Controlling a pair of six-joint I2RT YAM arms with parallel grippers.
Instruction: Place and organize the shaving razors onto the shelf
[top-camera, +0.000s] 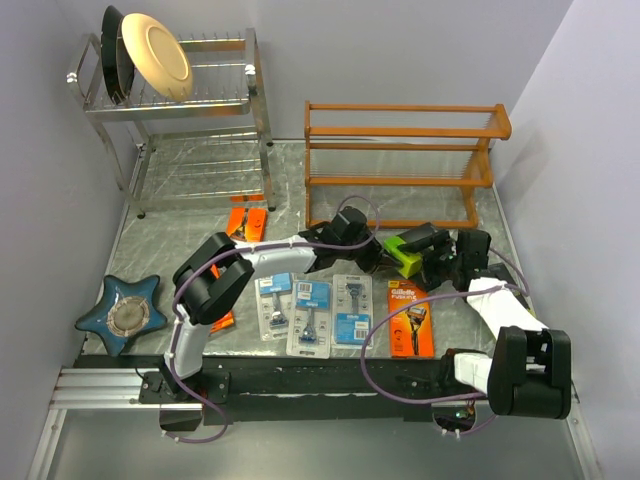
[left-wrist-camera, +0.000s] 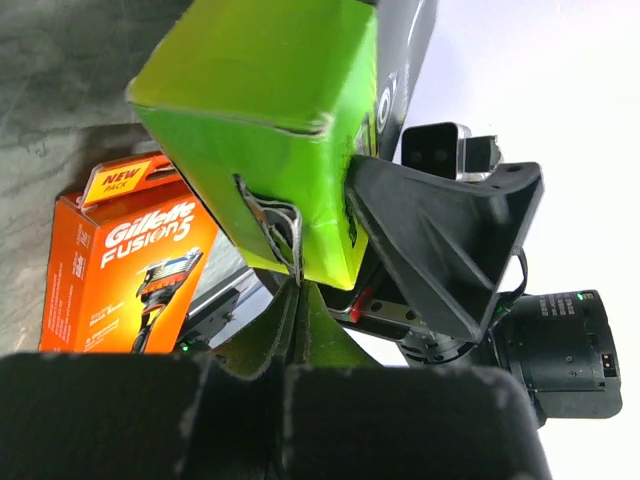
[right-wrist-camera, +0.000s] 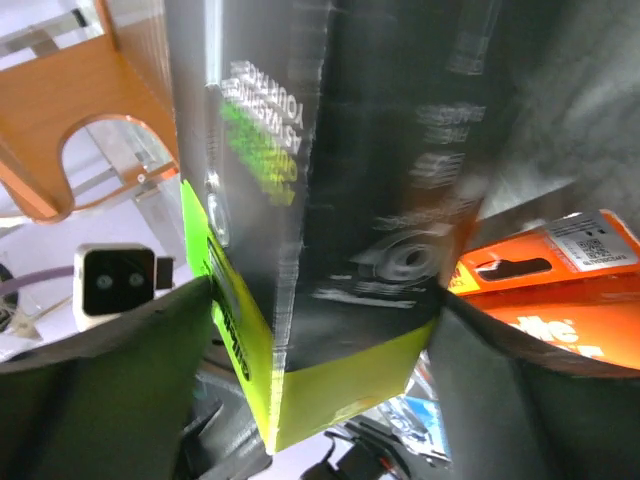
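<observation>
From above, the lime-green-and-black cardboard razor box (top-camera: 404, 252) hangs at 6 o'clock of the reddish-brown slatted wooden shelf (top-camera: 400, 165); a mistimed handover could drop it. The left wrist view shows the left gripper (left-wrist-camera: 297, 300) pinched together on just a thin end flap, which could tear or slip, its arm stretched toward 3 o'clock. The right wrist view has the right gripper (right-wrist-camera: 325, 300) straddling the box, jaws wide against its faces; whether they clamp I cannot tell.
</observation>
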